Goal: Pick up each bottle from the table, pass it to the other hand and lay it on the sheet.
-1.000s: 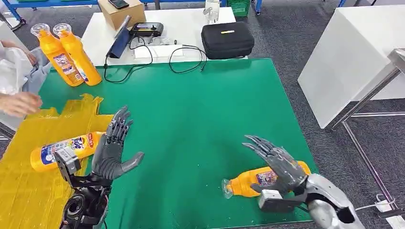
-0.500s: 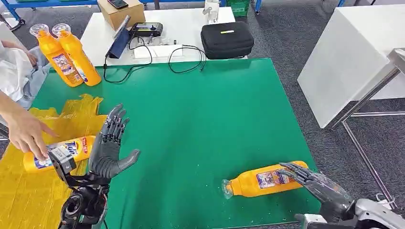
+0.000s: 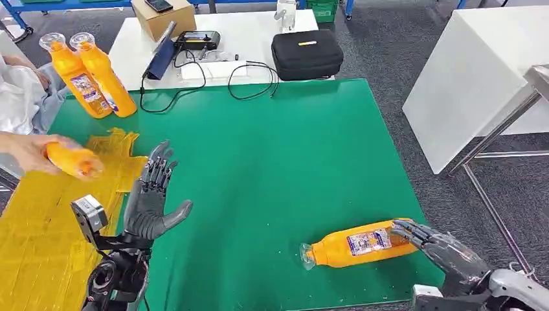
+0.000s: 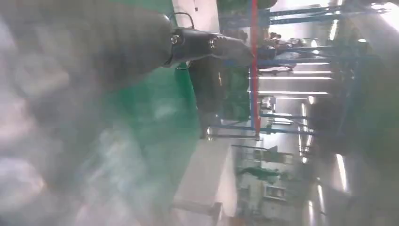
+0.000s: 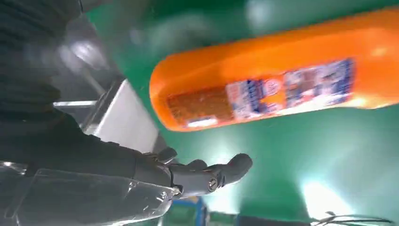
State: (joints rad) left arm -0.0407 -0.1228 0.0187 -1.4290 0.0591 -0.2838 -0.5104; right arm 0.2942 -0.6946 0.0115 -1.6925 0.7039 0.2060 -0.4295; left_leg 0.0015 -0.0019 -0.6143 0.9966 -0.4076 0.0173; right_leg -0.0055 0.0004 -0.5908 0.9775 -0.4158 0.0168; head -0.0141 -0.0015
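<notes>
Head view: green table mat (image 3: 272,149) w/ crinkled yellow plastic sheet (image 3: 39,227) over its near-left corner. Orange plastic detergent bottle with printed label (image 3: 362,244) lies on its side on the green near the near-right edge, clear cap end pointing toward the table's middle. Right hand (image 3: 447,254), dark grey, sits at the bottle's base end, fingers spread, tips at or touching the base, nothing gripped. Left hand (image 3: 150,201) raised upright at the sheet's right edge, palm facing the table's middle, fingers straight and apart, thumb out to the side, holding nothing. A person's hand (image 3: 29,152) at far left holds a second orange bottle (image 3: 71,160) above the sheet, blurred. Two more upright orange bottles with clear caps (image 3: 90,74) stand together at the far-left corner of the green. Beyond the mat: white table (image 3: 213,32) w/ black zip case (image 3: 307,54), cardboard box (image 3: 165,16), black cables (image 3: 239,78). Left wrist view: very blurred; grey thumb and dark finger (image 4: 211,47) extended over green surface, nothing in the hand. Right wrist view: the lying orange bottle (image 5: 282,89) close up, label showing, on the green; dark fingers (image 5: 207,175) stretched out beside it, apart from the bottle body here, not wrapped round it.
</notes>
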